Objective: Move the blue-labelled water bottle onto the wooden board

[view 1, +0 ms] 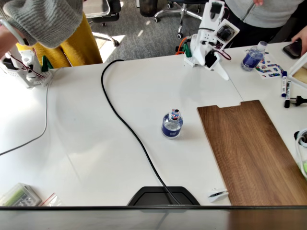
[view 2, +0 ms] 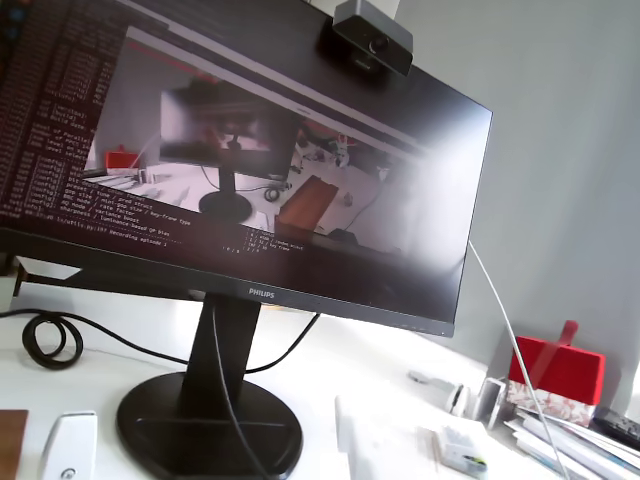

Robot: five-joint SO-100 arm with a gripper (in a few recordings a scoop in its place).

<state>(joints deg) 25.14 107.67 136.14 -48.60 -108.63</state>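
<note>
The blue-labelled water bottle (view 1: 172, 124) stands upright near the middle of the white table, its dark cap showing blue and red. The wooden board (view 1: 254, 153), dark brown with a notch on its far short edge, lies flat just right of the bottle with nothing on it. The white arm sits folded at the back of the table, and its gripper (view 1: 223, 74) points down toward the table, well behind the bottle and the board. Its fingers lie together as one tapered tip with nothing between them. In the wrist view a white fingertip (view 2: 68, 450) shows at the bottom left.
A black cable (view 1: 125, 124) runs from the back left down to a monitor base (view 1: 163, 196) at the front edge. A second blue-labelled bottle with a pale cap (view 1: 253, 56) stands at the back right near markers (view 1: 286, 86). People stand behind the table. The wrist view faces a monitor (view 2: 240, 170).
</note>
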